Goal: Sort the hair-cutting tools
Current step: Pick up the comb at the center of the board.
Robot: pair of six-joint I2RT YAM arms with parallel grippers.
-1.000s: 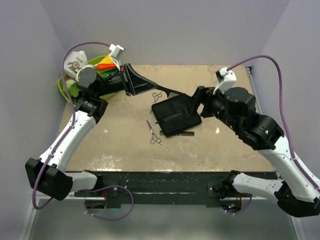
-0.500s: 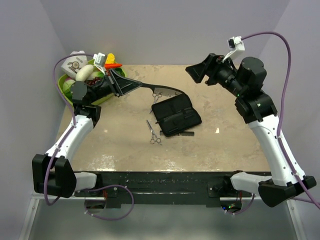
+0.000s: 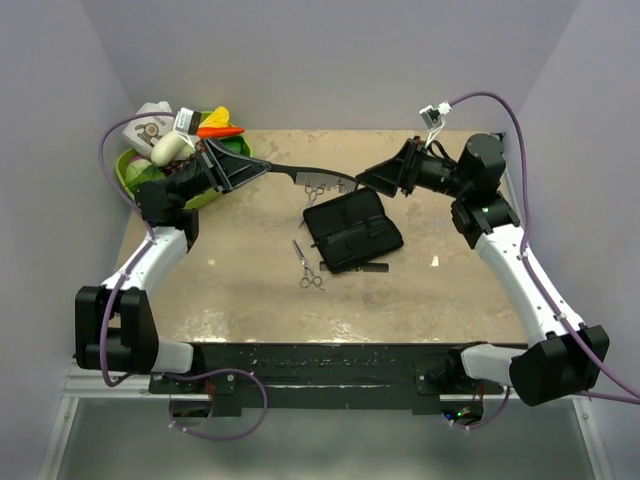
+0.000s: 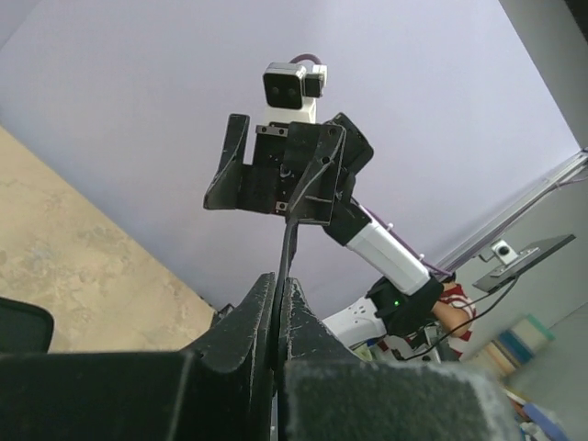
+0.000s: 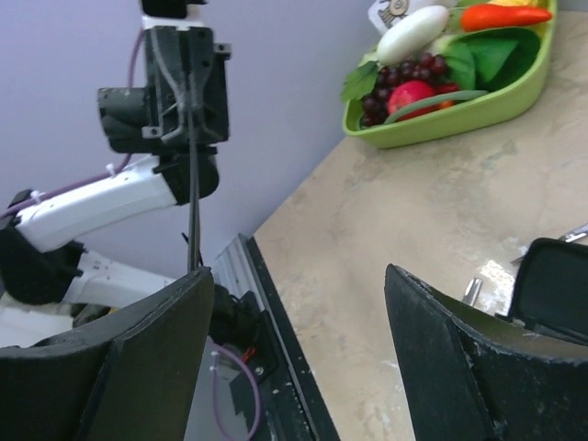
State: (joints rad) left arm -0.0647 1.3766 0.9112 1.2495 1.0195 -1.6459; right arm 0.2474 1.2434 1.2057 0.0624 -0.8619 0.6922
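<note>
Comb (image 3: 310, 176) aloft over the table (image 3: 250, 290), clamped in the left gripper (image 3: 262, 170). The right gripper (image 3: 363, 181), jaws wide and empty, has swung off the case (image 3: 352, 232) to face its free end; a handover looks likely

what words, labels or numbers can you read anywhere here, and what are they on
No text here can be read.
White package behind the green tray: dark printed label, too small and blurred to read.
Black case: no lettering visible.
</note>
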